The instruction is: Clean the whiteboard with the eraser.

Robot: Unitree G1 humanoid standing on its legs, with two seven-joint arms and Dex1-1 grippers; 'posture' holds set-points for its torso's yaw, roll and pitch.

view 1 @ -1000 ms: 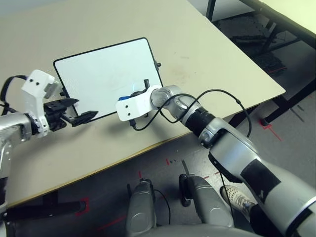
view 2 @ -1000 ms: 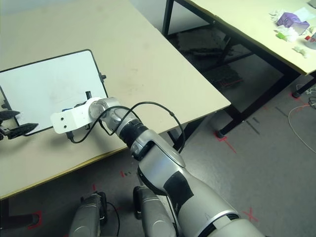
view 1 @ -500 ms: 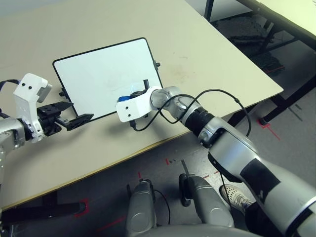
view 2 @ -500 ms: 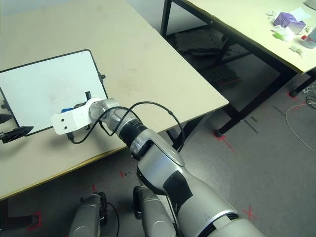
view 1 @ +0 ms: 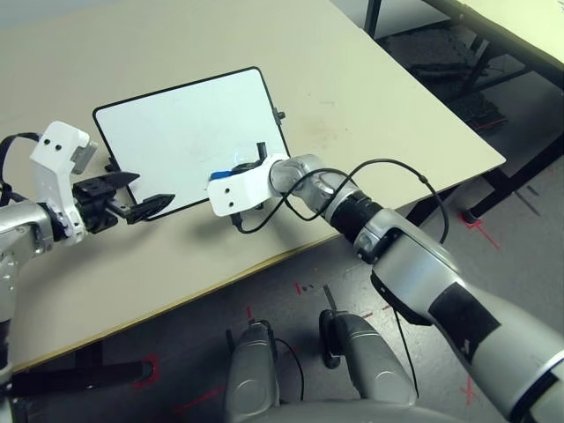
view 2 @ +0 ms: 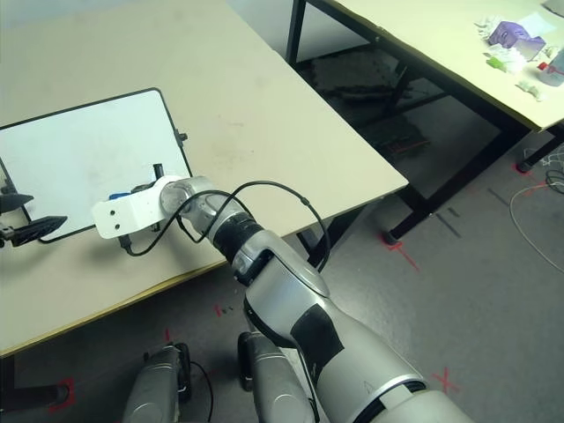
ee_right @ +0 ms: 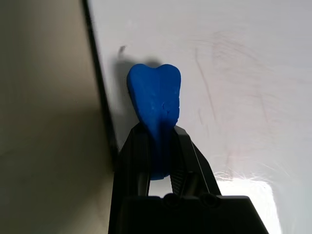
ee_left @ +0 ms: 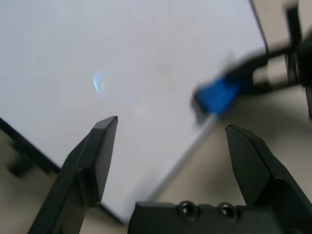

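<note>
Two end effectors work over one beige surface [view 1: 370, 97]. At the far left, the left end effector [view 1: 132, 196] hangs just off the whiteboard's near-left corner with its black fingers [ee_left: 95, 156] spread apart and nothing between them; compared with half a second ago it sits higher and closer to the board edge. The whiteboard [view 1: 189, 137] lies flat, black-framed, with faint streaks and no legible writing. Further right, the right end effector [ee_right: 158, 146] is clenched on the blue eraser [ee_right: 155, 105], whose tip rests on the board near its near edge, about where it was a second ago. Beyond the surface's right edge lies grey floor [view 2: 493, 291] with red tape marks, and a second table [view 2: 423, 40] carrying small items.
</note>
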